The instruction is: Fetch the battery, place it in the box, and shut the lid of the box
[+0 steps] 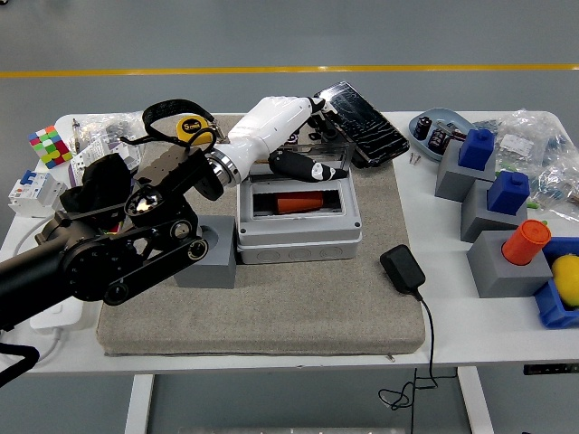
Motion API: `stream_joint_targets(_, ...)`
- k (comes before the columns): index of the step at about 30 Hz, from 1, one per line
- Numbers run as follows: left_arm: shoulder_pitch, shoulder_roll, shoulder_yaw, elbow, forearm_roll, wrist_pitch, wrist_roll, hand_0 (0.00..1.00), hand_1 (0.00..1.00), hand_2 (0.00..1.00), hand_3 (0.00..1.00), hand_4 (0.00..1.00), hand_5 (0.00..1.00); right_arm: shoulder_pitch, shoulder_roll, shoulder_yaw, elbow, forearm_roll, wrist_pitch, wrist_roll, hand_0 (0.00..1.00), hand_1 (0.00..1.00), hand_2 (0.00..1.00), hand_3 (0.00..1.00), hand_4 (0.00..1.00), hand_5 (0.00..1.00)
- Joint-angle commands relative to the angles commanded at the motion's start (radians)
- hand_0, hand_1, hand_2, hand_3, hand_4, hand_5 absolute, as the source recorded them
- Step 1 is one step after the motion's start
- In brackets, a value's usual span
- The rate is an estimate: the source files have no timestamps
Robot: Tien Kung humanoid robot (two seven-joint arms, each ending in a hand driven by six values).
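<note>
A grey box (298, 231) stands on the felt mat in the middle of the table. An orange battery (299, 203) lies inside its open window. The box's dark lid (360, 122) is swung up and back behind it. My left hand (303, 136), white with black fingertips, hovers above the box's far edge, close to the lid's lower end. Its fingers are relaxed and hold nothing. My right arm is out of view.
A grey block (206, 262) sits left of the box. A black adapter (403, 268) with its cable lies to the right. Grey holders with blue and orange pieces (507, 226) stand at the right. A yellow tape measure (192, 130) and a colour cube (49, 146) lie at the back left.
</note>
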Motion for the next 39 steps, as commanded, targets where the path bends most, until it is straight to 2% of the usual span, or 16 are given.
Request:
stream_joint_targets(3, 0.006, 0.012, 0.004, -0.004, -0.015, -0.044, 0.051, 0.666, 0.760, 0.735, 0.794, 0.998, 0.628, -0.002, -0.001, 0.003, 0.001, -0.001, 0.000, 0.000, 0.676, 0.680, 0.707, 0.557, 0.915, 0.522)
stream_joint_targets(11, 0.032, 0.048, 0.010, -0.097, -0.030, -0.129, 0.153, 0.643, 0.732, 0.697, 0.777, 0.998, 0.663, -0.009, 0.000, 0.009, 0.004, -0.004, 0.001, -0.001, 0.680, 0.680, 0.707, 0.558, 0.915, 0.522)
stream_joint_targets(12, 0.037, 0.053, 0.008, -0.111, -0.030, -0.136, 0.161, 0.618, 0.701, 0.677, 0.772, 0.998, 0.674, -0.009, 0.000, 0.010, 0.004, -0.004, 0.001, 0.000, 0.676, 0.680, 0.707, 0.559, 0.917, 0.524)
stream_joint_targets(18, 0.062, 0.084, -0.005, -0.206, -0.028, -0.181, 0.224, 0.602, 0.708, 0.685, 0.772, 0.998, 0.691, -0.013, 0.001, 0.013, 0.004, -0.005, 0.002, -0.001, 0.678, 0.680, 0.707, 0.559, 0.915, 0.521)
stream_joint_targets(23, 0.073, 0.097, 0.004, -0.244, -0.036, -0.215, 0.265, 0.602, 0.708, 0.685, 0.772, 0.998, 0.691, -0.014, 0.002, 0.015, 0.001, -0.007, 0.002, -0.001, 0.678, 0.680, 0.707, 0.559, 0.915, 0.521)
stream_joint_targets(32, 0.081, 0.090, 0.035, -0.227, -0.053, -0.214, 0.257, 0.593, 0.712, 0.691, 0.774, 0.998, 0.699, -0.014, 0.003, 0.012, -0.002, -0.008, 0.002, -0.001, 0.678, 0.680, 0.707, 0.559, 0.915, 0.522)
stream_joint_targets(39, 0.101, 0.095, 0.000, -0.257, -0.058, -0.212, 0.247, 0.590, 0.709, 0.692, 0.773, 0.998, 0.700, -0.016, 0.004, 0.010, -0.002, -0.007, 0.002, -0.001, 0.677, 0.680, 0.707, 0.559, 0.915, 0.521)
